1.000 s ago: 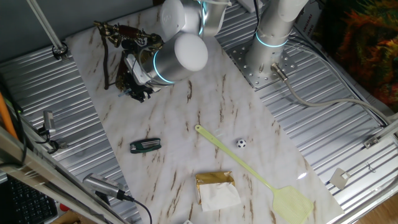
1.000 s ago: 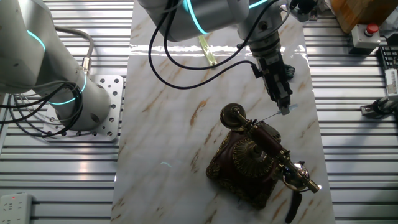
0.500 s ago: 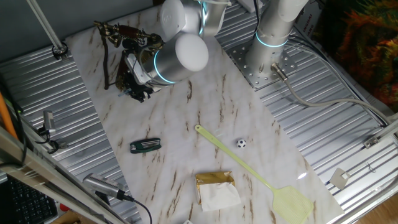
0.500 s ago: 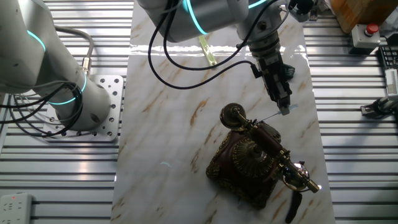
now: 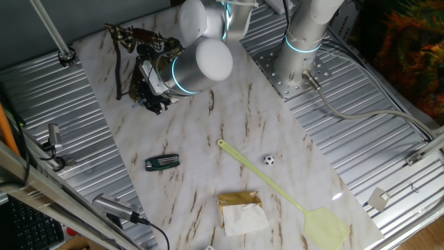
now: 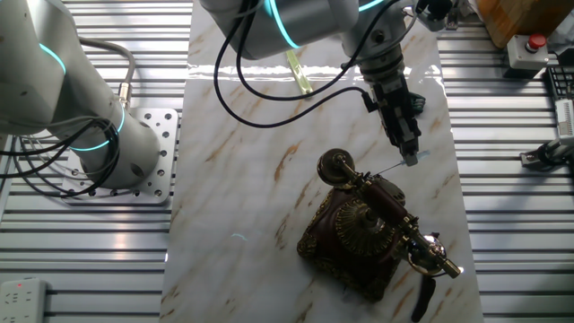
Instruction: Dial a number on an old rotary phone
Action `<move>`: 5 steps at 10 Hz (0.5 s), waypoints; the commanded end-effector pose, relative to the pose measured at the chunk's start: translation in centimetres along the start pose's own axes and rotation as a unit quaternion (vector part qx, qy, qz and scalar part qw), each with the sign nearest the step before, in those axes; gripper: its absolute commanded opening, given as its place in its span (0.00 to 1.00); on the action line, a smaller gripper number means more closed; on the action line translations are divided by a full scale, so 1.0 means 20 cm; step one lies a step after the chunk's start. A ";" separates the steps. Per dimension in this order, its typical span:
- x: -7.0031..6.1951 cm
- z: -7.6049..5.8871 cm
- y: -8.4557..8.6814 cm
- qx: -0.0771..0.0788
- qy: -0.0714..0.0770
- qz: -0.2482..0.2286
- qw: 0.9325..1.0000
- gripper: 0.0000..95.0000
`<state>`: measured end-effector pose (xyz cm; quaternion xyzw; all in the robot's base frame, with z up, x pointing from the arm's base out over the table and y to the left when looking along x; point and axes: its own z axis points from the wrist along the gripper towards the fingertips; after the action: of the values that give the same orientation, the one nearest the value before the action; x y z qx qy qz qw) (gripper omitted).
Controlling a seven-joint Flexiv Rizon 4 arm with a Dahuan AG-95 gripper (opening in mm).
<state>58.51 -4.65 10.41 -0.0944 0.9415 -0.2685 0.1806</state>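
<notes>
1. The phone (image 6: 368, 235) sits near one end of the marble-patterned board (image 6: 242, 179). It has a dark brown and brass base, with its round dial (image 6: 357, 218) facing up.
2. Its handset (image 6: 381, 211) lies across the cradle, one brass end (image 6: 335, 167) pointing toward the arm, the other (image 6: 439, 260) toward the board's edge. A dark cord (image 6: 423, 298) hangs off at that end.
3. In one fixed view the phone (image 5: 142, 45) is mostly hidden behind the arm's wrist joint (image 5: 201, 66).
4. The gripper (image 6: 411, 154) hangs just beside the phone, over the board near the handset's arm-side end, not touching the dial. Its fingers look close together, but I cannot tell whether they are fully closed or hold anything. A thin light line runs from the tip toward the handset.
5. Well away toward the other end of the board lie a dark green pocket tool (image 5: 161, 162), a yellow-green fly swatter (image 5: 284, 194), a small black-and-white ball (image 5: 268, 160) just beside the swatter's handle, and a gold-wrapped packet (image 5: 241, 210).
6. The arm's base (image 5: 298, 66) is bolted to a metal plate beside the board, on the ribbed metal table (image 5: 388, 139).
</notes>
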 end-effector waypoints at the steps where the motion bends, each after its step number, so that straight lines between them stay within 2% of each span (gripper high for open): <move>1: 0.00 0.00 0.00 -0.001 0.002 -0.002 1.000 0.00; 5: 0.00 0.00 0.00 -0.001 0.002 -0.003 1.000 0.00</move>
<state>58.52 -4.60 10.43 -0.0970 0.9417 -0.2690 0.1774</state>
